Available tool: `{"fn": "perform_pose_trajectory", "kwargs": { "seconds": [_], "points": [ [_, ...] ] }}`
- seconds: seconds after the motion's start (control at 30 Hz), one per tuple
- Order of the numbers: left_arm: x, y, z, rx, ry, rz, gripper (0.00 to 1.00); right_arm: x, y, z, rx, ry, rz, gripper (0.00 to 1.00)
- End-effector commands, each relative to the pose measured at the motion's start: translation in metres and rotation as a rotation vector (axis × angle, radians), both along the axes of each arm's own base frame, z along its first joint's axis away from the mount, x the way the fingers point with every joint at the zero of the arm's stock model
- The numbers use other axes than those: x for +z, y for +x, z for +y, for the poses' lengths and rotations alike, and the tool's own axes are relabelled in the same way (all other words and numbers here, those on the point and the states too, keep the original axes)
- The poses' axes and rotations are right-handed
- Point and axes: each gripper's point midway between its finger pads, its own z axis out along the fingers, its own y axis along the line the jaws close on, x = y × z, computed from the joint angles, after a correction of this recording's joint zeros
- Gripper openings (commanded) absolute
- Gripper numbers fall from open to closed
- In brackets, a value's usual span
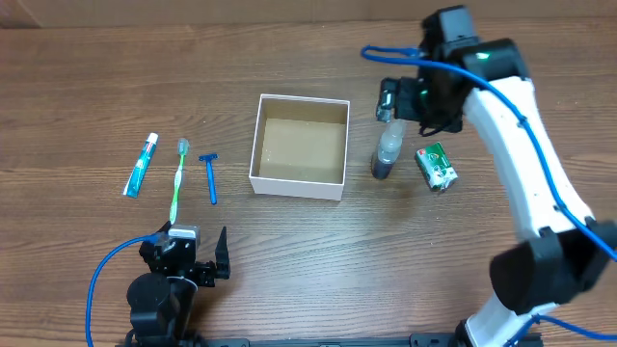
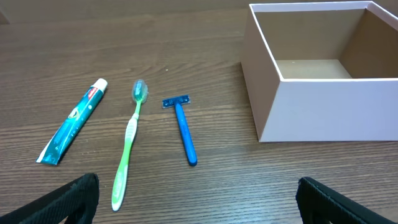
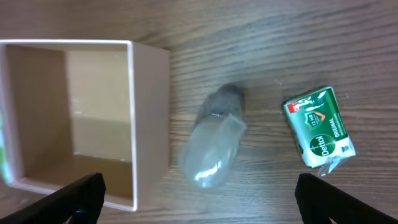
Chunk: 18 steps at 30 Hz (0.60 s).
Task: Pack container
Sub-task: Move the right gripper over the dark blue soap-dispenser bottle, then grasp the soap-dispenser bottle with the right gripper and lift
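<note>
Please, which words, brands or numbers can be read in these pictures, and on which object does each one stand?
"Dettol": on the green soap packet.
"ORIGINAL": on the same packet, beside the brand.
The rest of its print: too small to read.
Print on the toothpaste tube: too blurred to read.
No text shows on the clear bottle or the container.

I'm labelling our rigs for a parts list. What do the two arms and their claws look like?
The right arm has white curved shells with black joints, a small green light at its wrist and a blue cable along it. The left arm looks mostly black, with its own blue cable. The left claw and right claw have black fingers.
</note>
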Motion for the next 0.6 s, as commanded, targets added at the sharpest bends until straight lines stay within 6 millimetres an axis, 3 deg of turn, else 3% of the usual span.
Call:
{"fn": "perform_pose_trajectory", "kwargs": {
  "seconds": [0.0, 0.2, 0.27, 0.37, 0.57],
  "points": [
    [-0.001, 0.000, 0.000, -0.004, 0.006, -0.004, 1.00, -0.019, 0.009, 0.000, -0.038, -0.066, 0.031, 0.98],
    [-0.001, 0.000, 0.000, -0.004, 0.006, -0.004, 1.00, -0.059, 0.002, 0.004, -0.039, -0.097, 0.148, 0.88],
    [-0.001, 0.000, 0.000, -0.004, 0.006, -0.004, 1.00, -0.068, 0.000, 0.004, -0.040, -0.101, 0.176, 0.75],
    [-0.001, 0.000, 0.000, -0.004, 0.006, -0.004, 1.00, -0.071, -0.001, 0.006, -0.034, -0.104, 0.180, 0.66],
    [-0.001, 0.000, 0.000, -0.004, 0.006, -0.004, 1.00, -0.082, -0.010, 0.007, -0.023, -0.114, 0.210, 0.64]
  ]
}}
